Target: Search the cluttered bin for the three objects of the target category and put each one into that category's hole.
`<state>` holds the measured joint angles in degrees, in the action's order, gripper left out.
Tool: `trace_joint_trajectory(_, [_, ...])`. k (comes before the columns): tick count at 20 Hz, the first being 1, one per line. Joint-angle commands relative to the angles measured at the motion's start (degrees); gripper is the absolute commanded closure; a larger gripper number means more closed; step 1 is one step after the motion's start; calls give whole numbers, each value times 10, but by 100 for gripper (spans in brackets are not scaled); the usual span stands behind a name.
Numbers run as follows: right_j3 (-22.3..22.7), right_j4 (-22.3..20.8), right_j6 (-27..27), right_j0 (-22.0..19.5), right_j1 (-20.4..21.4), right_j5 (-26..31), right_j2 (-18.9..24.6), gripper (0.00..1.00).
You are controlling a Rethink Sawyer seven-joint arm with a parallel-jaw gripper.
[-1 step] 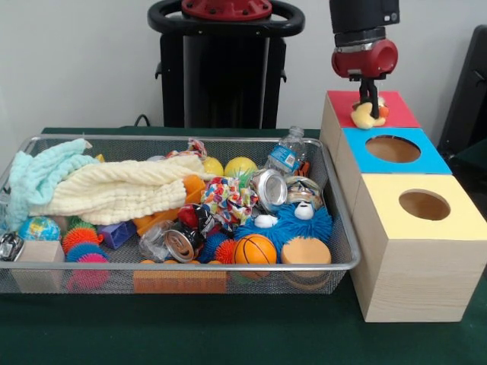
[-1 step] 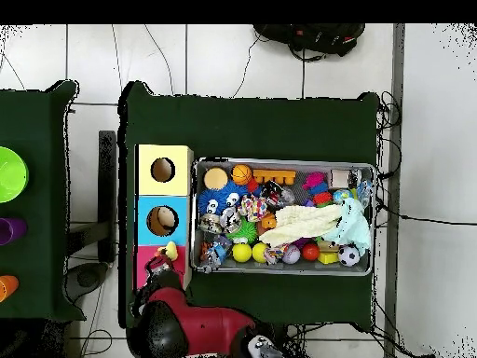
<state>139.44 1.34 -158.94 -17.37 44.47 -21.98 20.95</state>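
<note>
Upper right, the gripper pinches a soft yellow plush toy over the red-topped wooden box, hiding its hole

Red and black arm entering from twelve o'clock, wrist slightly tilted, gripper pointing mostly down toward six o'clock, black fingers closed around a yellow soft toy, arm at seven o'clock in overhead view

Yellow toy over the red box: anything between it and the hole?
Nothing visible. The gripper hangs right above the red box with the yellow toy at its tips, resting on or just over the top. The toy covers the spot, so the hole itself cannot be seen.
</note>
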Motion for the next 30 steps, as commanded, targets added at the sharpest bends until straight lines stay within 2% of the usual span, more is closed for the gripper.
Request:
trace_joint_trajectory(1, [-65, 38, -219, -39, -310, 53, 215, 100])
trace_joint_trajectory(3, [-51, 80, -232, -8, -269, 55, 198, 100])
trace_joint_trajectory(5, [-43, 138, -224, 55, -205, 64, 147, 100])
trace_joint_trajectory(7, [-38, 181, -225, 89, -170, 74, 126, 100])
trace_joint_trajectory(12, [-17, 212, -240, 69, -132, 102, 166, 100])
trace_joint_trajectory(17, [8, 219, -242, 24, -113, 133, 225, 100])
trace_joint_trajectory(20, [29, 225, -241, 8, -92, 147, 244, 100])
trace_joint_trajectory(21, [43, 237, -246, 8, -59, 168, 246, 100])
trace_joint_trajectory(22, [62, 251, -255, 5, -9, 202, 253, 100])
trace_joint_trajectory(24, [95, 281, -280, -18, 121, 305, 283, 100])
trace_joint_trajectory(25, [94, 312, -261, 1, 198, 381, 249, 100])
trace_joint_trajectory(26, [91, 333, -253, 5, 250, 439, 236, 100])
trace_joint_trajectory(28, [86, 375, -238, 3, 323, 518, 233, 100])
trace_joint_trajectory(30, [85, 439, -200, 3, 375, 573, 230, 100])
